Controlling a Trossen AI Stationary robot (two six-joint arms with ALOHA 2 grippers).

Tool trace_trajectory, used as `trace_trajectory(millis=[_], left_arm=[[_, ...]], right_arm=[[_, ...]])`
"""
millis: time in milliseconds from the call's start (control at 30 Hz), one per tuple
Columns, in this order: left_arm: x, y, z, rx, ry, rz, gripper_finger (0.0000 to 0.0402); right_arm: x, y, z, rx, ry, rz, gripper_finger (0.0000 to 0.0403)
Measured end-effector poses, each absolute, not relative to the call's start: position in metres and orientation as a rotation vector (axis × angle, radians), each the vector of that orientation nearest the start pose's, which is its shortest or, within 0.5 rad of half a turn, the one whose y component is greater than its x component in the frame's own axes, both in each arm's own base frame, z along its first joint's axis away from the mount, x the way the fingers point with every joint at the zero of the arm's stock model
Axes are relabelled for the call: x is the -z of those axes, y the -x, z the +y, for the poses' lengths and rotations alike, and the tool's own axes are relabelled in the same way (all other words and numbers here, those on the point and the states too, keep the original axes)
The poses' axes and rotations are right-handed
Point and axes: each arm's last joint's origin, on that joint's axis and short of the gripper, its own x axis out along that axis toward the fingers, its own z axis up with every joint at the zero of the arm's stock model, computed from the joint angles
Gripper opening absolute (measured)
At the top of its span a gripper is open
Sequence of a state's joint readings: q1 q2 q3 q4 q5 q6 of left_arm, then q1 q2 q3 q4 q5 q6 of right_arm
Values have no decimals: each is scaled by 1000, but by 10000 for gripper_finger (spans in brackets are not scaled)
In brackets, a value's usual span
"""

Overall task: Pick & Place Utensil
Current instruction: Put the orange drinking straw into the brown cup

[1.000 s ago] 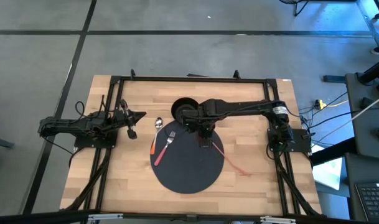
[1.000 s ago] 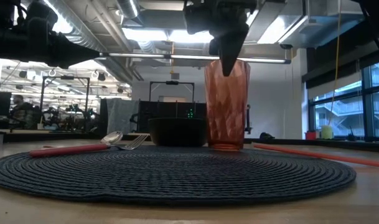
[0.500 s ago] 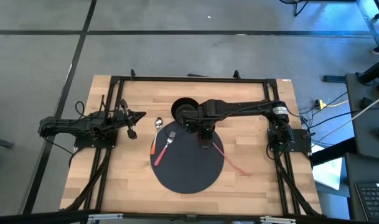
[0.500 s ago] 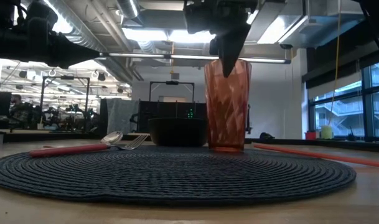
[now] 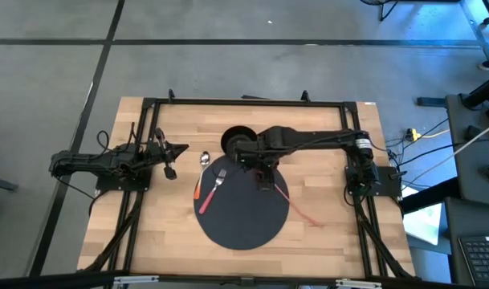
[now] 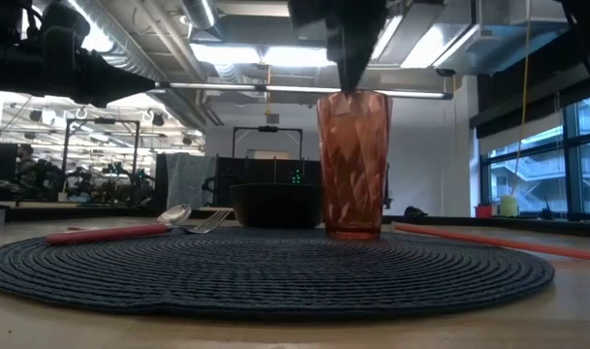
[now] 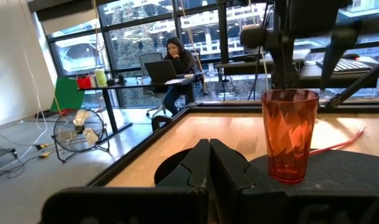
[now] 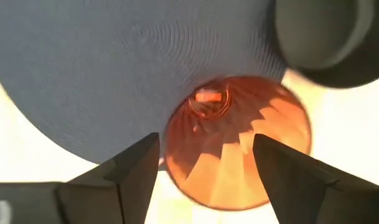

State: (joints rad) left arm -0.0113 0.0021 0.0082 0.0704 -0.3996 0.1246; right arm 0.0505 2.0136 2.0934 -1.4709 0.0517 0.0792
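Note:
A red faceted cup (image 6: 353, 163) stands upright on its base on the far part of the round dark mat (image 5: 244, 221). My right gripper (image 8: 206, 140) hangs open right over it, a finger on each side of the cup's mouth and the tips about level with the rim (image 6: 353, 94). A fork (image 5: 218, 181) with a red handle lies on the mat's left part. A spoon (image 5: 203, 159) lies on the wood beside it. My left gripper (image 5: 170, 171) waits shut at the table's left, clear of everything.
A black bowl (image 5: 238, 140) sits just beyond the mat's far edge, close to the cup. A thin red stick (image 5: 304, 211) lies on the wood at the mat's right. A black frame (image 5: 252, 102) runs along the table's edges.
My right gripper has opened and risen a little. Its finger, which reached down into the cup's mouth, now ends at about rim height. The cup stays standing on the mat.

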Motion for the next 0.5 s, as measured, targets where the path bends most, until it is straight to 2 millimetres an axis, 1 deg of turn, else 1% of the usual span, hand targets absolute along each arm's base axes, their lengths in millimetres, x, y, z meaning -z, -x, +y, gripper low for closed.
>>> trace_trajectory(millis=[100,167,233,300,367,433,500], left_arm=[[-173,-95,10,-392,-108,-51,4],[-173,-95,10,-392,-108,-51,4],[-173,-95,10,-392,-103,-52,4],[-173,-95,10,-392,-99,-52,4],[-172,-95,10,-391,-99,-50,4],[-172,-95,10,-391,-99,-49,4],[-172,-95,10,-391,-99,-48,4]], right_arm=[[-351,-384,18,67,-7,1342,261],[-374,-378,18,94,-33,1290,261],[-400,-367,22,95,-64,1187,261],[-424,-350,30,76,-78,1080,260],[-444,-327,39,86,-79,1008,256],[-455,-302,46,160,-64,997,250],[-460,-285,56,207,-57,972,244]])
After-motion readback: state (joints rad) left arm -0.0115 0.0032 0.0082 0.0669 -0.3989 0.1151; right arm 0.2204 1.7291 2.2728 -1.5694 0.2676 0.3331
